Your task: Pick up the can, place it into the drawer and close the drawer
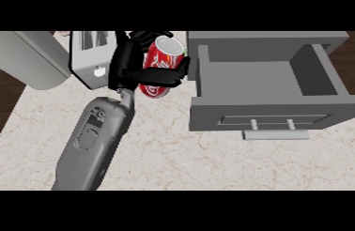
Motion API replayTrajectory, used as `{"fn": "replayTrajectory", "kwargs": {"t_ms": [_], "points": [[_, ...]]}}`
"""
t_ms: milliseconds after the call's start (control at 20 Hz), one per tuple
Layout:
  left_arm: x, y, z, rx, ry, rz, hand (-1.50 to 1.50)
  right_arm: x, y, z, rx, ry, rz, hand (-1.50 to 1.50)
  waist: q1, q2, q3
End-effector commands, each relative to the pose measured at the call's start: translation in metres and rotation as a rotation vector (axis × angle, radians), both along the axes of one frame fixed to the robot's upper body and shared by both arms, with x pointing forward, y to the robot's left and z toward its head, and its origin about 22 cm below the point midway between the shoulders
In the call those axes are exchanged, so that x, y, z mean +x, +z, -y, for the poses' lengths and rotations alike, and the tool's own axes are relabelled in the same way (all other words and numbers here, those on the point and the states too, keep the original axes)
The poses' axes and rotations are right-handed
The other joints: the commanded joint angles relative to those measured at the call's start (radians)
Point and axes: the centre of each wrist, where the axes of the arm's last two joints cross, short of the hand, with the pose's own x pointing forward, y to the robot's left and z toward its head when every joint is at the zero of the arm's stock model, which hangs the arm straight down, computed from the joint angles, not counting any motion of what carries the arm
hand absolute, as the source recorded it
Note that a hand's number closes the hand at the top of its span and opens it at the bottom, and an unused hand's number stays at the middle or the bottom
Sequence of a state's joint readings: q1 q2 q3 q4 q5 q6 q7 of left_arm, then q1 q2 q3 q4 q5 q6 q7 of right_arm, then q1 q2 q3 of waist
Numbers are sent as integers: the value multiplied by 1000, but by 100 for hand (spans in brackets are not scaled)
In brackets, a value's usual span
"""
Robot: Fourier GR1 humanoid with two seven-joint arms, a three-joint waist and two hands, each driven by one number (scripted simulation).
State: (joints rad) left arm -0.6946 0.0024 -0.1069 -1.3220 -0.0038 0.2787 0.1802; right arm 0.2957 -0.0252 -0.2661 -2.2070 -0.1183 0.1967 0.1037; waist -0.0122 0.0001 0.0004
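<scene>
Left forearm (94,141): we see it enter at the near edge, well to the left of the drawer (257,80), and slant away toward the drawer's far left corner.
Tabletop (208,164): pale and marbled. We see it run beneath the drawer and out to the drawer's near side and left.
Drawer handle (274,134): a pale bar on two short posts, standing off the nearest face of the drawer.
Drawer front (270,115): a grey panel with a recessed frame, forming the drawer's near wall.
Drawer: pulled out, with its grey cavity in full view. Nothing lies in the part we can see.
Left hand (127,63): black, just left of the drawer's left wall. We see its fingers (163,76) curled across the can (159,61), gripping it.
Can: red with white lettering and a silver top, held in the left hand outside the drawer, close beside the drawer's left wall. It tilts, with its top toward the drawer's far end. We cannot tell whether its base touches the tabletop.
Toaster (90,56): a white, slotted appliance left of the drawer, beyond the hand and partly hidden by it.
Grey rounded object (27,58): farthest left of the drawer, beside the toaster. We cannot tell what it is.
</scene>
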Motion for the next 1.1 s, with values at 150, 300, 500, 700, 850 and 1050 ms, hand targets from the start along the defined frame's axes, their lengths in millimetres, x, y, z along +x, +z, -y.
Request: {"fn": "replayTrajectory", "kwargs": {"t_ms": [150, 300, 500, 700, 850, 1050], "points": [[2, 57, 57, 43, -30, 57, 150, -12, -5, -4, -9, 0, -19, -150, -8, -1, 0], [29, 80, 68, 8, -4, 44, 150, 4, 0, 6, -12, 1, 3, -150, -17, 4, 0], [17, 85, 94, 39, -15, 25, 150, -8, -6, 7, 7, 7, -2, -150, -16, 1, 1], [37, 103, 102, 67, -5, 26, 150, 5, 1, -3, -8, 8, -7, -150, -13, 4, 0], [36, 111, 112, 73, -15, 7, 150, 2, -9, 5, -10, 3, 1, -150, -12, 2, 0], [50, 113, 121, 102, -12, 13, 150, 7, 3, 1, 0, 13, -2, -150, -28, 8, 1]]}}
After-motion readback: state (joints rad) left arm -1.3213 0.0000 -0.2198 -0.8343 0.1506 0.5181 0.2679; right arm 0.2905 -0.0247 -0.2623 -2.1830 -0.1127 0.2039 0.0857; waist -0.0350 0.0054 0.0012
